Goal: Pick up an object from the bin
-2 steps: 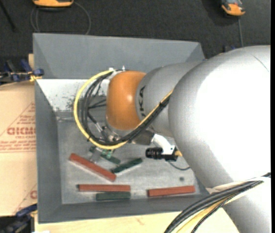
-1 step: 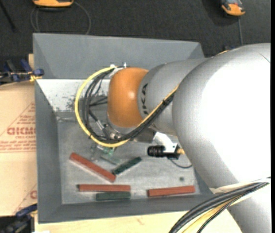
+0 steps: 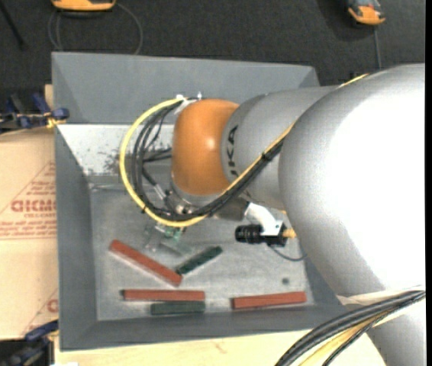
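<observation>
Fingers low over the floor of the grey bin, under the orange wrist cover and its looped cables. Whether they are released or clenched cannot be told from this angle, and nothing is seen gripped.

Nearest things: a slanted red-brown bar just beside the fingers on the side toward the bin's near wall, and a short dark green bar, also slanted, whose lower end comes close to the red-brown bar's lower end. The fingers stand above the gap between the two upper ends. Contact with either cannot be made out.

Both bars lie flat on the bin floor. They look like thin, stiff sticks, probably light and not fragile, with smooth faces that may slip. The likely best hold is across the narrow width near mid-length, so that the bar does not tip. Lying so low, either bar offers little height to grip, and a closing hold must reach almost to the floor.

Farther out, along the near wall and well apart from the fingers: a level red-brown bar, a dark green bar below it, and a right-hand red bar.
</observation>
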`<state>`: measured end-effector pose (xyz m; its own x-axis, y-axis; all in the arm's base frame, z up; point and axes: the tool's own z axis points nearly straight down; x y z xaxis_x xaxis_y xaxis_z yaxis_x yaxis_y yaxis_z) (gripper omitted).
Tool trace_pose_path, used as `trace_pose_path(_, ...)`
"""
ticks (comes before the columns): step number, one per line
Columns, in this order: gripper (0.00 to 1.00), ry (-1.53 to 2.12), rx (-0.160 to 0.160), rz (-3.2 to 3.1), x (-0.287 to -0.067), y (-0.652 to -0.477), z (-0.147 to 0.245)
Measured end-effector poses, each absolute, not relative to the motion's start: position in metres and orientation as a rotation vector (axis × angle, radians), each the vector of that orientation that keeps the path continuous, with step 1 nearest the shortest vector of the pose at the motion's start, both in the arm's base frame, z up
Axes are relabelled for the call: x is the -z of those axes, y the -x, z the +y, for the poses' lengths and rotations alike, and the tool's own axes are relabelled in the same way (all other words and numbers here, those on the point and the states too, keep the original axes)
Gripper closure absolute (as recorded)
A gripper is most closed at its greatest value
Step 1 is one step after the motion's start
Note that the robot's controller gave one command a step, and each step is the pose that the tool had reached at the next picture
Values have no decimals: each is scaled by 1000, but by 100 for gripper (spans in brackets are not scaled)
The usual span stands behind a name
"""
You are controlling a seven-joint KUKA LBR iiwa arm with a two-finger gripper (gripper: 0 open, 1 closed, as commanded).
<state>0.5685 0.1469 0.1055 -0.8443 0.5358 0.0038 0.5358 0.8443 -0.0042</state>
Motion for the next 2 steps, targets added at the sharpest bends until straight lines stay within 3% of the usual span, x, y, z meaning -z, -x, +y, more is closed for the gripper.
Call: trace_pose_path(2, 100, 873, 1, -3019, -144, -570, 147)
